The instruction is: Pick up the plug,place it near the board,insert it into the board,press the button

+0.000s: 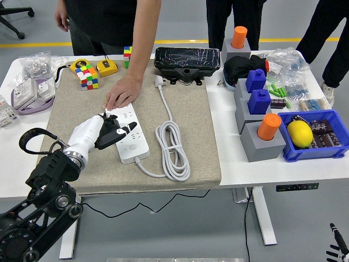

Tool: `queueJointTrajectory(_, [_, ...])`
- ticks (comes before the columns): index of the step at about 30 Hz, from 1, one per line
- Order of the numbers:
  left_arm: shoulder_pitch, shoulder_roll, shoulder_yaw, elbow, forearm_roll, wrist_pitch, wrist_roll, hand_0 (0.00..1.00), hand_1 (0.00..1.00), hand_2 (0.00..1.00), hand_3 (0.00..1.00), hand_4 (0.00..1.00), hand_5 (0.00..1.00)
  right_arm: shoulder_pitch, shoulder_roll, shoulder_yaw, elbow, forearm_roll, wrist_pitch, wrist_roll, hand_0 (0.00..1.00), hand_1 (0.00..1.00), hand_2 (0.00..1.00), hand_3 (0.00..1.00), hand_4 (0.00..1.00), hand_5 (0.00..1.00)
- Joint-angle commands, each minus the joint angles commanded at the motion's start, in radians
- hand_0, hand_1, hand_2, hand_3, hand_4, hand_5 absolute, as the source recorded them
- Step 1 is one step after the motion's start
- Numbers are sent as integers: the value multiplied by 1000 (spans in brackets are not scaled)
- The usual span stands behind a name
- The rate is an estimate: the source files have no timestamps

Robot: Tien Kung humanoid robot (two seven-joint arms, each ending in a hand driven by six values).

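Note:
My left hand [115,132] is over the near half of the white power strip [132,141], which lies on the grey mat [185,114]. Its fingers are curled around a small dark plug [110,136] and hold it against the strip's left side. A person's hand [123,93] rests flat on the strip's far end. The strip's white cable [173,147] lies coiled to its right, and the cable's own white plug [160,82] lies loose at the far side of the mat. My right hand [335,248] only shows low in the bottom right corner, below the table.
A black box [188,60] stands at the mat's far edge. Rubik's cubes [87,75] and a yellow tape measure [107,67] are at the far left. Grey blocks with blue and orange pegs [262,125] and a blue bin [313,136] with a lemon stand on the right.

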State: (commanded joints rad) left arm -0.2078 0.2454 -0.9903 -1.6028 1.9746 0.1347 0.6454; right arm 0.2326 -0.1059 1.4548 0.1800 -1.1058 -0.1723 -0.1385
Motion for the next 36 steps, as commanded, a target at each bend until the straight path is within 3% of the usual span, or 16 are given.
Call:
queueJointTrajectory(9, [-28,4,17,6,4,-7,0,883,854,831,825,998,998,6,-2,-2,0,5,1,1,805,770,756,821,998,998])
queueJointTrajectory(20, [-14,-4,-24,-11,91,-13,0,897,888,868,831,998,998,2,-1,1,0,5,4,1,805,769,755,819,998,998])
queueJointTrajectory(24, [-10,-2,-30,-13,84,-43,0,899,883,868,831,998,998,3,0,1,0,5,3,2,805,768,756,818,998,998])
queueJointTrajectory(36, [-2,-4,-13,0,65,-81,0,891,867,849,830,998,998,4,0,3,0,5,3,2,805,768,755,817,998,998])
